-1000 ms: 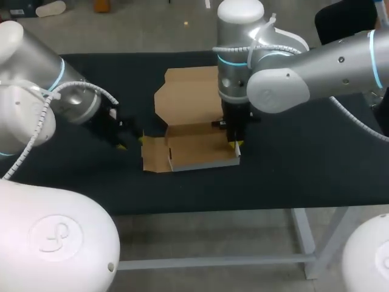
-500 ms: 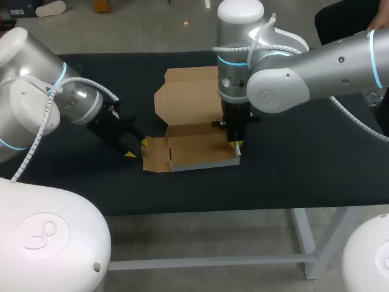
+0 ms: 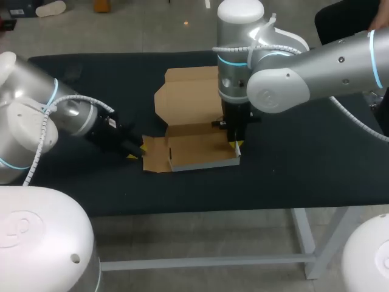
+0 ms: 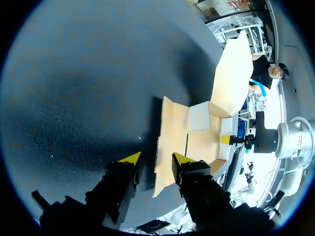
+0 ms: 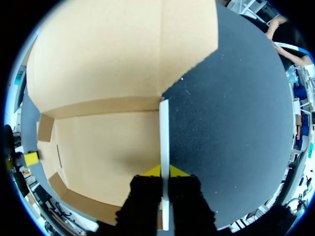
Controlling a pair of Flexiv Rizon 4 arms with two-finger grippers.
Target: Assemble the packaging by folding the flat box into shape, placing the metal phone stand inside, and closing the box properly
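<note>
One cardboard box [image 3: 197, 152] lies half folded near the middle of the black table [image 3: 304, 164]. Its faces are plain brown inside and white outside. Its one big lid panel [image 3: 185, 91] lies flat and open behind the shallow tray, and one side flap [image 3: 155, 155] is spread flat on the table at the tray's left end. Two arms are in view, each with one gripper. The right gripper [image 5: 164, 171] comes straight down at the tray's right end. Its two yellow tips are drawn narrow and pinch the upright right wall [image 5: 164, 132] from both sides. The left gripper [image 4: 156, 158] sits low at the flat side flap with its two fingers spread apart. The flap's near corner lies between them, and whether either finger touches it cannot be told.
</note>
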